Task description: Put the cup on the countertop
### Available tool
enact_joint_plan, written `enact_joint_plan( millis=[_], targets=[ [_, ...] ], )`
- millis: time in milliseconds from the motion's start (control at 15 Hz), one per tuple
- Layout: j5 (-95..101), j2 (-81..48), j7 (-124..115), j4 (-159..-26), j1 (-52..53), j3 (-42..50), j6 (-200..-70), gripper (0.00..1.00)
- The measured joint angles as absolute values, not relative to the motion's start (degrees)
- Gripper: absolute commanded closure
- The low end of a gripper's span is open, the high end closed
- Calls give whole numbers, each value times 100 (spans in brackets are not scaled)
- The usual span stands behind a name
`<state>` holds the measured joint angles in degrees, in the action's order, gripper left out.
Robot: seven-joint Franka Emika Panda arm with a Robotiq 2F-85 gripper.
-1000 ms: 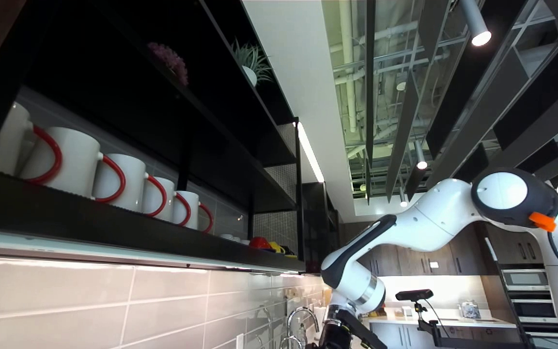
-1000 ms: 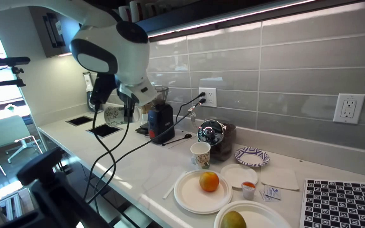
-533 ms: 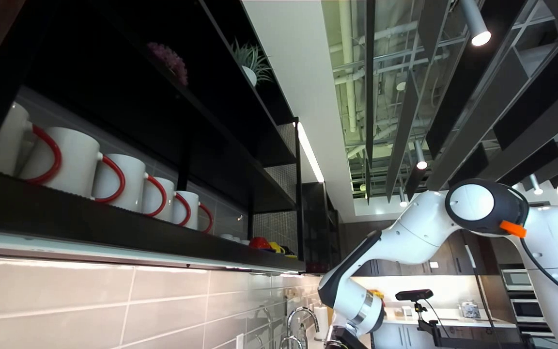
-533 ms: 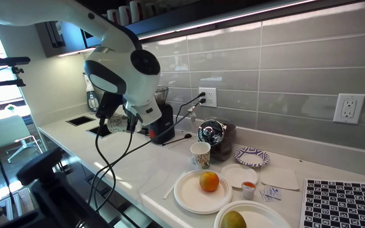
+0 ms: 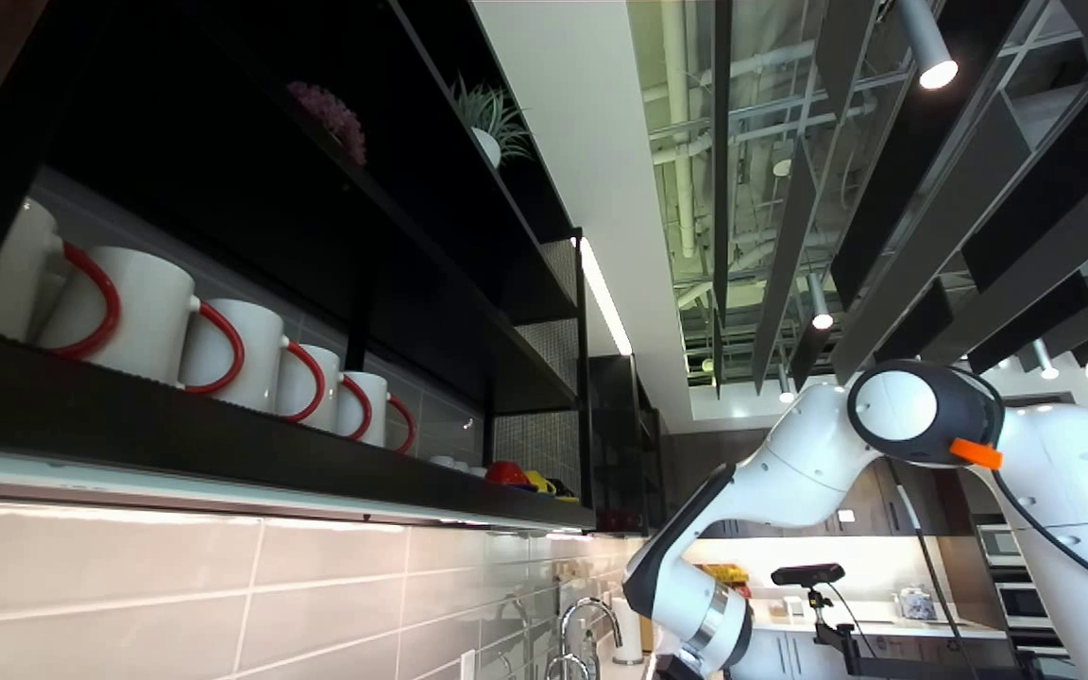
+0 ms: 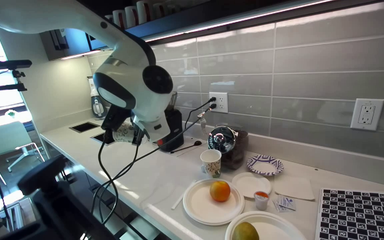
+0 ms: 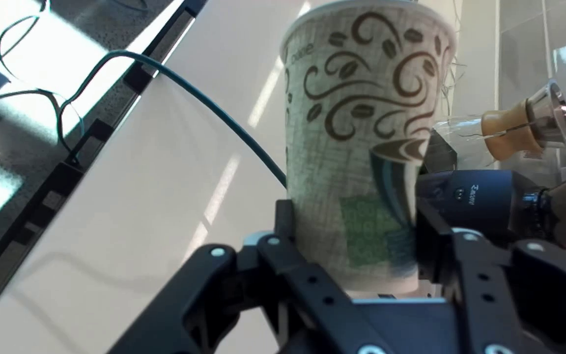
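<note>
The cup (image 7: pixel 356 123) is a pale paper cup with brown swirls and a green patch. It shows in the wrist view and in an exterior view (image 6: pixel 124 133). My gripper (image 7: pixel 354 231) is shut on it, a finger on each side of the lower part, with the rim pointing away from the palm. In an exterior view my gripper (image 6: pixel 122 135) holds the cup lying sideways over the countertop (image 6: pixel 152 166). I cannot tell how high the cup is above it. The countertop (image 7: pixel 165 221) also shows in the wrist view.
A similar cup (image 6: pixel 211 163) stands by a jar (image 6: pixel 235 153). A coffee grinder (image 6: pixel 172 128) is behind my gripper. Plates (image 6: pixel 212 213), one with an orange (image 6: pixel 220 191), lie at the front. Cables (image 6: pixel 110 176) hang across the counter edge. White mugs (image 5: pixel 138 312) line the shelf above.
The arm has moved down, and its wrist has shifted right in the exterior view of the counter. The cup has come lower with it, still in the grip. The objects on the counter have not moved.
</note>
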<state>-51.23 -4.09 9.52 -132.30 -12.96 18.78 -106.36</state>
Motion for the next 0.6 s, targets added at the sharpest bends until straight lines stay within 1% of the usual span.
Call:
enact_joint_plan(
  millis=[600],
  targets=[
    [-6041, -2069, 1240, -12807, -1985, 1855, -9071, 66]
  ],
)
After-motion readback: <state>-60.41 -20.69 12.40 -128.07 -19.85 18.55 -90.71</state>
